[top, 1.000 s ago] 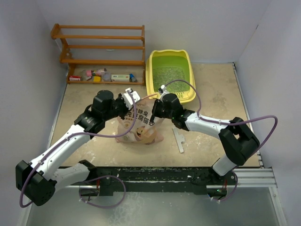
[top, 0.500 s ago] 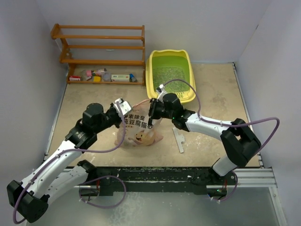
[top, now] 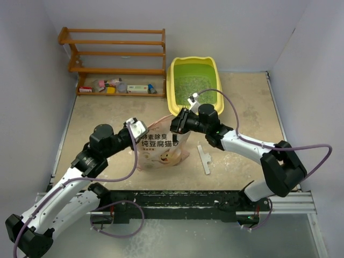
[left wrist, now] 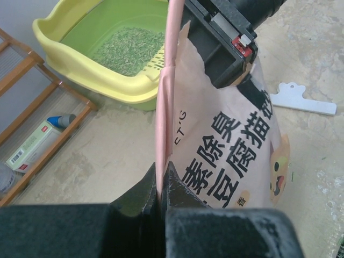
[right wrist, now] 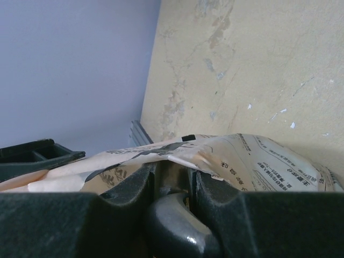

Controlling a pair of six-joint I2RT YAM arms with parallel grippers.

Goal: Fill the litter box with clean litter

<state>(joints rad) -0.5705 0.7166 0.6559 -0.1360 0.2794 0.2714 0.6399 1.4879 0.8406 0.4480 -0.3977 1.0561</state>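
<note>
The yellow litter box (top: 170, 88) with its green basin stands at the back of the table, a patch of clean litter (top: 189, 85) on its floor. In front of it the pink-tan printed bag (top: 161, 150) hangs upright between my two grippers. My left gripper (top: 143, 134) is shut on the bag's pink left edge (left wrist: 161, 123), the jaws pressed flat on it (left wrist: 160, 174). My right gripper (top: 175, 124) is shut on the bag's top right corner, with crumpled bag paper (right wrist: 242, 156) folded over its fingers (right wrist: 123, 188). The left wrist view shows the litter box (left wrist: 80, 67) and litter (left wrist: 129, 51) behind the bag.
A wooden shelf rack (top: 115, 54) with small items on its lowest shelf stands at the back left. A white clip (top: 204, 159) lies on the table right of the bag. Grey walls close in the left, back and right sides.
My left arm has drawn back toward the near left, taking the bag's left edge with it. The bag now stands taller and more spread between the two grippers.
</note>
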